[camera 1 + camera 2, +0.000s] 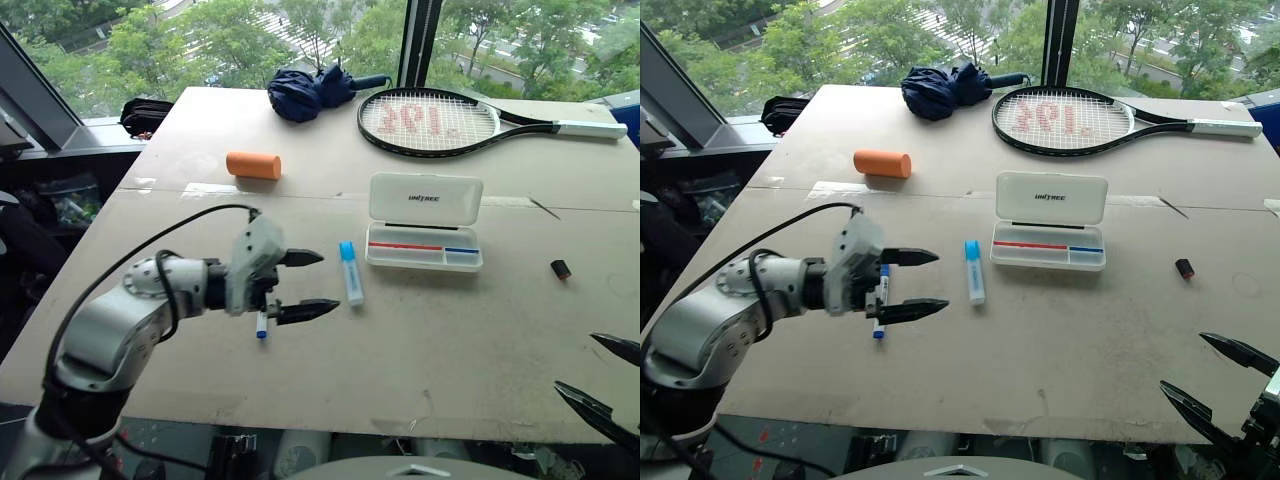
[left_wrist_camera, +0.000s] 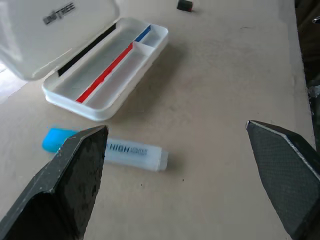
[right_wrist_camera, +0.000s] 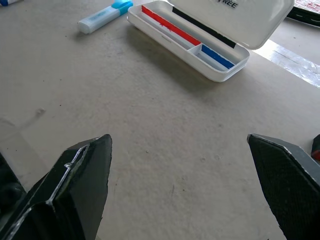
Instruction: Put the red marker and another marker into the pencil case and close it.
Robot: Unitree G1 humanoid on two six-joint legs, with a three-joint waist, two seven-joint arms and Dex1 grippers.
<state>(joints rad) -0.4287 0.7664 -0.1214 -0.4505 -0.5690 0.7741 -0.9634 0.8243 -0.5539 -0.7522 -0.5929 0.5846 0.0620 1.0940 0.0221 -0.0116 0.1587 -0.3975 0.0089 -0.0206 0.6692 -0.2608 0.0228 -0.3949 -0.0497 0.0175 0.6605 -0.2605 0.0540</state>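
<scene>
Left hand (image 1: 300, 285) open, pencil case (image 1: 424, 222) open, no marker inside

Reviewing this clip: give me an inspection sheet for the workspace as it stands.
Surface: brown board table, a taped seam across it.
Job's things: pencil case open, lid up, red and blue strips on the divider of its empty tray; highlighter and blue-capped marker beside it on the table.
Clutter: tennis racket, folded umbrella, orange cylinder, small dark object.
Hands: left hand open above the blue-capped marker; right hand open, empty.
Cables: black cable along left arm.
Surroundings: windows, trees outside.
</scene>
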